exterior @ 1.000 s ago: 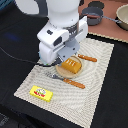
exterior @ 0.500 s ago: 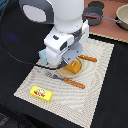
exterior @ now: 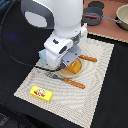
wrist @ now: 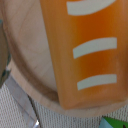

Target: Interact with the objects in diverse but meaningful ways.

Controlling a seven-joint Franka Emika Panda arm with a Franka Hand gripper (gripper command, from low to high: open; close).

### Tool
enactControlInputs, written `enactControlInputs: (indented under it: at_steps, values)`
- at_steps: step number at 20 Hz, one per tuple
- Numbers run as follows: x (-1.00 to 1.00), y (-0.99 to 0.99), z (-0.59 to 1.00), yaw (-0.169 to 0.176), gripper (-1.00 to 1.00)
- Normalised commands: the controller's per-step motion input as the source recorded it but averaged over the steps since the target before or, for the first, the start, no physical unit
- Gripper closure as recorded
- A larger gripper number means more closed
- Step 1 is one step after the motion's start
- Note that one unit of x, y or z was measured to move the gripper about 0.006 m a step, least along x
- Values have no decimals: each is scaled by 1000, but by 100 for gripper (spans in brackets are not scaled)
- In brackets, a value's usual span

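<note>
An orange ridged bread loaf (exterior: 75, 66) lies on a round wooden plate (exterior: 63, 74) in the middle of a beige placemat. In the wrist view the loaf (wrist: 85, 50) fills most of the picture, with white stripes, on the plate (wrist: 30, 70). My gripper (exterior: 66, 63) hangs right over the loaf; the white hand hides its fingers. A yellow flat packet (exterior: 41, 92) lies on the mat toward the exterior view's lower left. A light-blue shape (exterior: 43, 56) shows beside the hand. The sausage is out of view.
An orange-handled fork (exterior: 70, 81) lies along the plate's near side and an orange-handled knife (exterior: 89, 59) on its far side. Grey pots (exterior: 122, 17) and a dark lid (exterior: 93, 16) stand on the wooden top at the back right. A cable (exterior: 10, 52) loops past the mat.
The arm has moved a little toward the exterior view's right and lower, closer over the loaf. The loaf, packet and cutlery have not moved.
</note>
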Motion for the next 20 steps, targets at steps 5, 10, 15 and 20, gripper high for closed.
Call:
enactControlInputs:
  at_steps: [5, 10, 15, 20]
  values:
    - [0, -7, -63, 6, -100]
    - [0, -73, 0, 0, -100]
    - [0, -26, -7, 0, -100]
    - [1, 0, -57, 0, -100]
